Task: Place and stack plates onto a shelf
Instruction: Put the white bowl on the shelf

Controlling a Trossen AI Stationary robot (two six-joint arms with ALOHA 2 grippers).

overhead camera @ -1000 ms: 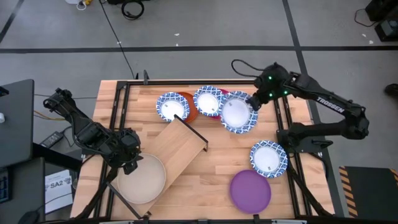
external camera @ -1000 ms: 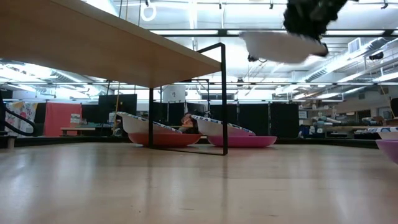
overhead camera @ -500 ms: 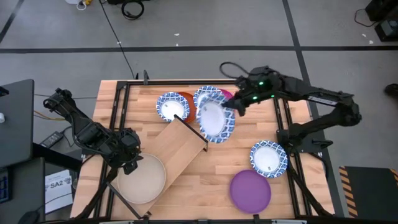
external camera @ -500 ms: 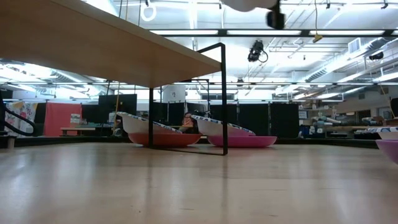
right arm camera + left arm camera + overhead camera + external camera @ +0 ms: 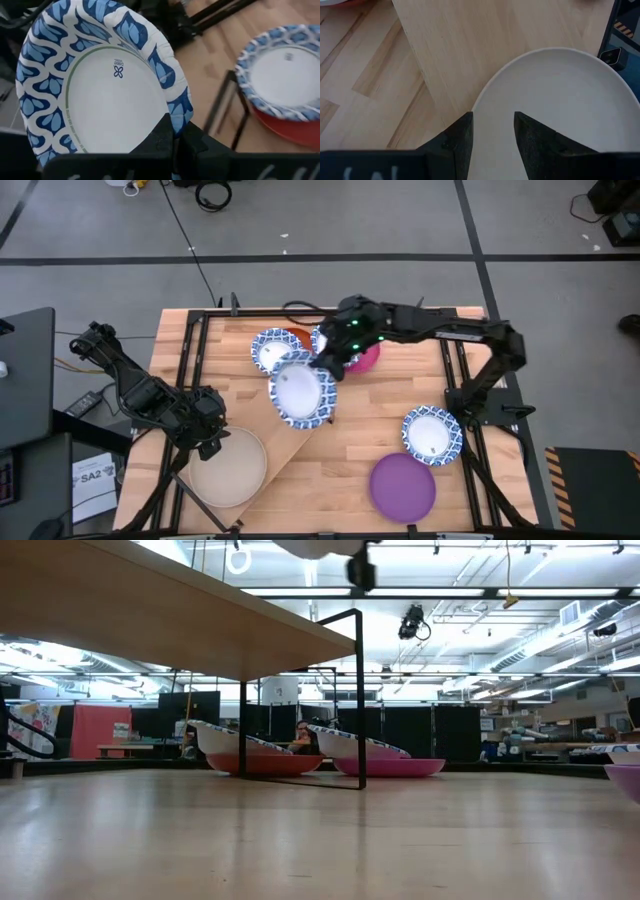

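A: From above, what is the right gripper (image 5: pixel 322 372) doing?
B: Its fingers are pinched on the rim of a blue-and-white plate (image 5: pixel 301 393), holding it over the far end of the shelf (image 5: pixel 283 420). Other patterned plates lie on an orange plate (image 5: pixel 303 352) and a magenta plate (image 5: pixel 364 357); another patterned one (image 5: pixel 432 434) and a purple plate (image 5: pixel 403 485) rest on the tabletop (image 5: pixel 350 442).

A: And the left gripper (image 5: pixel 207 442)?
B: At the edge of a beige plate (image 5: pixel 229 467) on the shelf's near end.

A: The low view?
B: The held plate's underside (image 5: pixel 312 547) shows at the top edge, above the shelf board (image 5: pixel 170 615).

A: Left wrist?
B: Its fingers (image 5: pixel 461 136) stand apart, straddling the beige plate's rim (image 5: pixel 555 105).

A: Right wrist?
B: Fingers closed on the patterned plate's edge (image 5: pixel 110 85).
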